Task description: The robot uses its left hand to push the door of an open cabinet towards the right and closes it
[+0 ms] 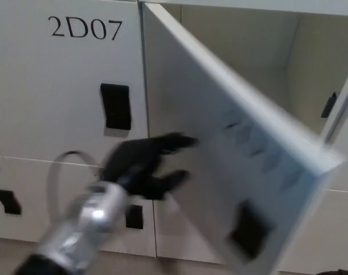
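- One robot arm (76, 229), silver at the forearm, rises from the bottom left corner toward the cabinets; a thin grey cable (58, 172) loops beside it.
- One black left hand (145, 166) shows at mid-frame, blurred. Its fingers (176, 140) are spread apart and reach to the right, holding nothing; their tips lie against the outer face of the door.
- The right hand is out of the picture.
- One white door (219, 132) stands partly open, hinged at its left edge and swung out toward the camera, its free edge at lower right. A dark handle (248, 232) sits near that free edge, blurred. Faint dark marks higher on the face are too smeared to read.
- One open compartment (248, 51) shows behind the door, white inside, with one small black piece (329, 106) on its right wall.
- Left of the hand, one closed door marked 2D07 (85, 27) carries one black handle (116, 107).
- Below it, two more black handles show on the lower row: one (6, 201) at far left, one (134, 216) just beside the forearm.
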Robot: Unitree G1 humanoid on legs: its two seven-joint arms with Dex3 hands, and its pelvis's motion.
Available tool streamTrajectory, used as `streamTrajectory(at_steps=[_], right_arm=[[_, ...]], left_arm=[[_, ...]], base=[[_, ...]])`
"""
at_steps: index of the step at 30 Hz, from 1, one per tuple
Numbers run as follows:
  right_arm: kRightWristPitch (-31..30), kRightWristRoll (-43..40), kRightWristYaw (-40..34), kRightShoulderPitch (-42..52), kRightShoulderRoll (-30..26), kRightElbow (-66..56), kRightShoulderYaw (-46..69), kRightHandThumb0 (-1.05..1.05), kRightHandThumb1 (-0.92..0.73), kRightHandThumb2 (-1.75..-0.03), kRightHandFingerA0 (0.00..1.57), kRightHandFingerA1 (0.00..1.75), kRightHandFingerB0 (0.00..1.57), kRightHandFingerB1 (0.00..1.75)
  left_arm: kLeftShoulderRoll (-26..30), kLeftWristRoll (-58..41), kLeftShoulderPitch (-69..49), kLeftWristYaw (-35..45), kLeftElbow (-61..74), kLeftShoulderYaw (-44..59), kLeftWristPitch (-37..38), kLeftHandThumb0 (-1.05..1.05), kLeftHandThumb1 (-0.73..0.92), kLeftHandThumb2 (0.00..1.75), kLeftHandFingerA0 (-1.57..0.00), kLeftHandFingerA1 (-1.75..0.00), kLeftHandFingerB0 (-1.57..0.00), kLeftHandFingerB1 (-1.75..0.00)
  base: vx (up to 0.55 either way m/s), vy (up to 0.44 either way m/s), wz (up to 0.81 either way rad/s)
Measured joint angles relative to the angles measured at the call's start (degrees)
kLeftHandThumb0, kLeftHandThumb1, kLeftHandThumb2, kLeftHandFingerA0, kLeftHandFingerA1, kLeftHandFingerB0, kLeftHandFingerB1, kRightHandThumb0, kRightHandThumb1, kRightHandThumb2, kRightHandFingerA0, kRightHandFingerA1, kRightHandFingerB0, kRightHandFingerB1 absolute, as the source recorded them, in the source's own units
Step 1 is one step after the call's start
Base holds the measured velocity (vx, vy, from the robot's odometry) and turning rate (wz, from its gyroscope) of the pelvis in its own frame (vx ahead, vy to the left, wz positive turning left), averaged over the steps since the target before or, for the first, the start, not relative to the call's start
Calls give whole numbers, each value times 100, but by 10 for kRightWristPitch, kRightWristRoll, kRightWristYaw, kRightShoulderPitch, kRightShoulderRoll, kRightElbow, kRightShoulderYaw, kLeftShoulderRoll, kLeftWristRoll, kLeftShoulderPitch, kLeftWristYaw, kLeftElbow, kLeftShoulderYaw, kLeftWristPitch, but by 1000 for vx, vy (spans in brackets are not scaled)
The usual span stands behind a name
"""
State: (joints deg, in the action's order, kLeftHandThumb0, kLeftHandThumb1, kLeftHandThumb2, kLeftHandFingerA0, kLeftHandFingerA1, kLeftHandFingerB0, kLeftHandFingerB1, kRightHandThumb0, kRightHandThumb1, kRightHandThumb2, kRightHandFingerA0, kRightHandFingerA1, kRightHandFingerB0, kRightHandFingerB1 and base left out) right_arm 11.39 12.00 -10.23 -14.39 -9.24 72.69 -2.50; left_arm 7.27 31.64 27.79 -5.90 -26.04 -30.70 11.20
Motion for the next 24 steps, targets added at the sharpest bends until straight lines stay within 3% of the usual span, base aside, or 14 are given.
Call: streamTrajectory(at_steps=[1,2,3,8,9,10,14,15,18,19,20,21,22,24], right_arm=[[0,0,-1,0,0,0,0,-49,-68,-101,37,55,27,49],[0,1,-1,0,0,0,-1,-49,-69,-102,37,55,28,49],[0,1,-1,1,-1,0,-1,-50,-69,-101,37,55,28,49],[-2,1,-5,5,-5,2,1,-50,-69,-101,37,55,28,49],[-2,1,-5,4,-4,2,1,-57,-78,-65,50,42,45,38],[-1,1,-6,4,-4,2,1,-57,-78,-65,50,42,45,38],[3,2,-6,4,-1,0,-1,-57,-78,-65,50,42,45,38],[4,2,-6,4,-1,0,-1,-57,-78,-65,50,42,45,38],[6,4,-7,6,-2,0,-5,-57,-78,-65,50,42,45,38],[6,4,-7,6,-2,0,-5,-57,-78,-65,50,42,45,38],[10,7,-7,7,-2,-1,-9,-57,-78,-65,50,42,45,38],[11,7,-7,7,-2,-1,-9,-57,-78,-65,50,42,45,38],[15,9,-7,12,-3,-2,-12,-57,-78,-65,50,42,45,38],[17,11,-7,18,-4,-1,-14,-57,-78,-65,50,42,45,38]], left_arm=[[-21,10,10,4,10,-19,-4,-56,68,108,-46,-58,-23,-46],[-33,16,16,7,16,-29,-5,-61,88,67,-45,-37,-38,-34],[-42,20,21,9,20,-36,-7,-58,71,106,-39,-55,-22,-46],[-144,55,91,36,19,-114,-33,-58,71,106,-39,-55,-22,-46],[-160,62,104,42,19,-127,-38,-33,60,97,-44,-65,-35,-59],[-169,65,111,45,19,-133,-40,-6,73,62,-56,-66,-46,-58],[-204,71,145,63,43,-172,-41,-6,73,62,-56,-66,-46,-58],[-204,73,148,69,51,-181,-42,3,92,67,-41,-61,-33,-53],[-204,78,147,81,88,-213,-42,-3,92,71,-35,-56,-27,-48],[-204,78,146,81,91,-215,-42,-17,88,128,-2,-50,0,-48],[-204,82,138,90,125,-242,-42,-17,88,128,-2,-50,0,-48],[-204,82,136,90,128,-244,-42,-39,92,95,-2,-24,0,-20],[-198,82,108,96,143,-256,-42,-48,92,107,-1,-19,0,-17],[-185,82,78,103,150,-261,-42,-48,92,107,-1,-19,0,-17]], base=[[13,1,-6],[29,0,-18],[25,-2,-15],[0,0,0],[0,0,0],[0,0,0],[0,0,0],[0,0,0],[0,0,0],[0,0,0],[0,0,0],[0,0,0],[0,0,0],[0,0,0]])
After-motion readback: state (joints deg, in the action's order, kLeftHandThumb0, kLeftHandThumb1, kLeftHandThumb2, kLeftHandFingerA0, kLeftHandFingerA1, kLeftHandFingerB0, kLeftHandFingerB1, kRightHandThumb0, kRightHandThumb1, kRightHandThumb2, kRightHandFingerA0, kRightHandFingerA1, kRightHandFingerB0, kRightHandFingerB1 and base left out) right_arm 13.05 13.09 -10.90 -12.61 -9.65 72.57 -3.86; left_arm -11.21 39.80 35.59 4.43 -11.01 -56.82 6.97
